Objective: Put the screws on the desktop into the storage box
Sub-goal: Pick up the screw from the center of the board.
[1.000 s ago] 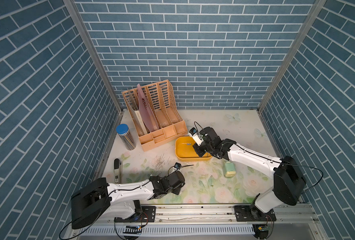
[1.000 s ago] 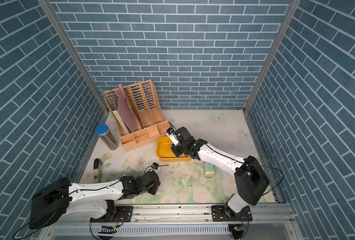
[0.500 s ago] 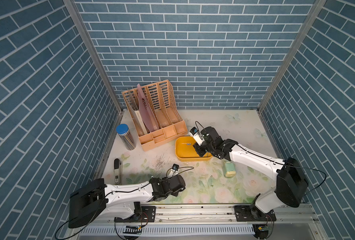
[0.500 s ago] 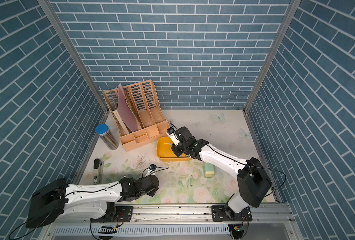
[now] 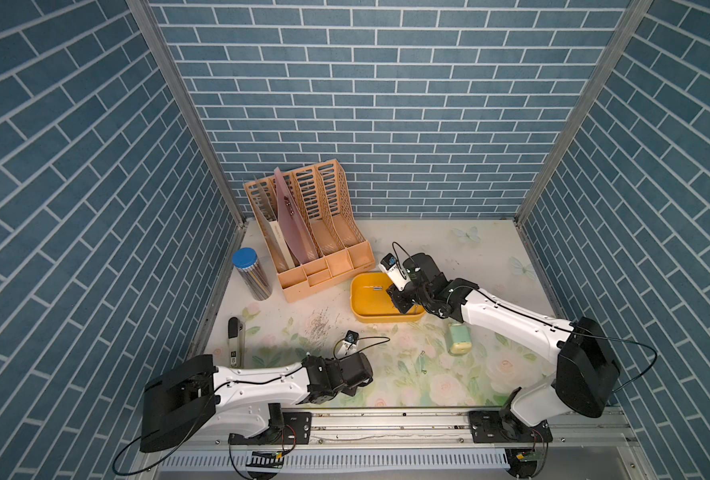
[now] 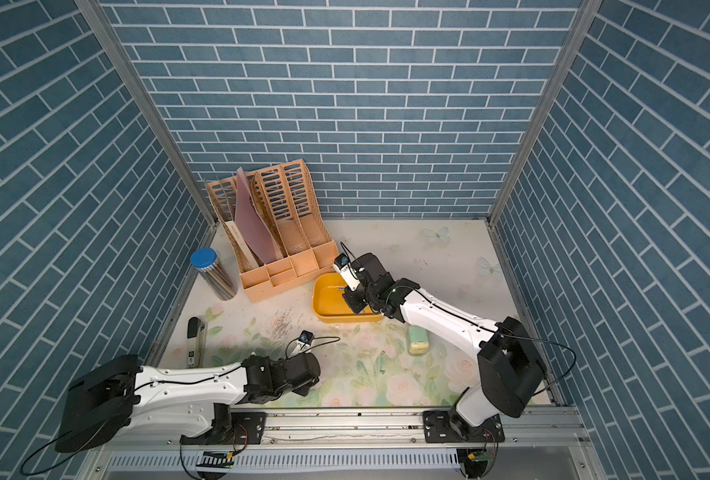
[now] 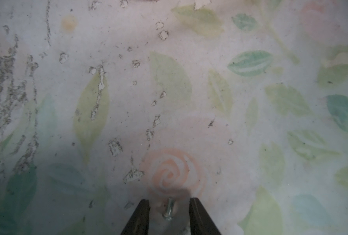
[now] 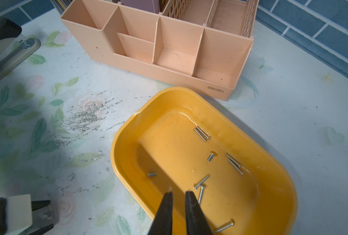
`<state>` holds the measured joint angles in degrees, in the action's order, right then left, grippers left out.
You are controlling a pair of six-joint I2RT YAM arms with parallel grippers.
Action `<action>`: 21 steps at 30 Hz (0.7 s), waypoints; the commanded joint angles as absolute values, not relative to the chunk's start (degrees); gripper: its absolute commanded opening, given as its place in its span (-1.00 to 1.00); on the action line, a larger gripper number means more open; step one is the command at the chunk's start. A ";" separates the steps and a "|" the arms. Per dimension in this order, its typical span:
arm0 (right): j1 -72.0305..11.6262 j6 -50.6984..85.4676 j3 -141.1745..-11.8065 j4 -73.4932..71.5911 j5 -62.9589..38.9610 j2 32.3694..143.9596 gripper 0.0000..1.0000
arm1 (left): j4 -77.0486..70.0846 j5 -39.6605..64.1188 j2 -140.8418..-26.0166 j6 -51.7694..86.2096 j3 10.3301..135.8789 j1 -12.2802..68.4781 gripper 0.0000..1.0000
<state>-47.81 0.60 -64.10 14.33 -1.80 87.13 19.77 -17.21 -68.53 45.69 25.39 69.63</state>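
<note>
One screw (image 7: 168,209) is straddled on the bench (image 7: 230,122) by the left hand (image 7: 169,199), fingers apart, presumably for pinching. The right hand (image 8: 179,192) is held over the storage box (image 8: 116,142), fingers nearly together; any grip cannot be told. Screws (image 8: 201,134) lie beneath it.

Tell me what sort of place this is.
Probably a mock office desk inside a robot test booth: brick-print wall panels, a peach file organizer on the floral desktop, and a mounting rail in front.
</note>
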 commanded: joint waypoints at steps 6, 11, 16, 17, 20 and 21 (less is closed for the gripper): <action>-47.76 0.70 -63.54 14.27 -2.87 85.33 -0.67 | 21.94 -17.78 -66.93 45.99 25.23 70.05 -0.30; -47.74 0.69 -63.61 14.50 -2.80 85.34 -0.67 | 21.17 -16.10 -68.61 45.70 25.01 70.13 -0.38; -47.78 0.70 -63.44 14.49 -2.99 84.92 -0.67 | 21.67 -15.38 -69.91 45.44 25.38 70.05 -0.39; -47.77 0.70 -63.44 14.50 -2.99 84.82 -0.67 | 21.95 -15.47 -70.13 45.50 25.39 70.11 -0.40; -47.79 0.70 -63.46 14.50 -2.99 84.57 -0.67 | 21.80 -15.41 -69.90 45.36 24.87 70.09 -0.51; -47.81 0.70 -63.40 14.58 -2.95 84.55 -0.67 | 21.75 -15.47 -69.71 45.55 24.55 70.07 -0.52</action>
<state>-47.81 0.60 -64.10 14.35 -2.37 86.30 20.25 -16.67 -69.12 45.58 25.47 69.73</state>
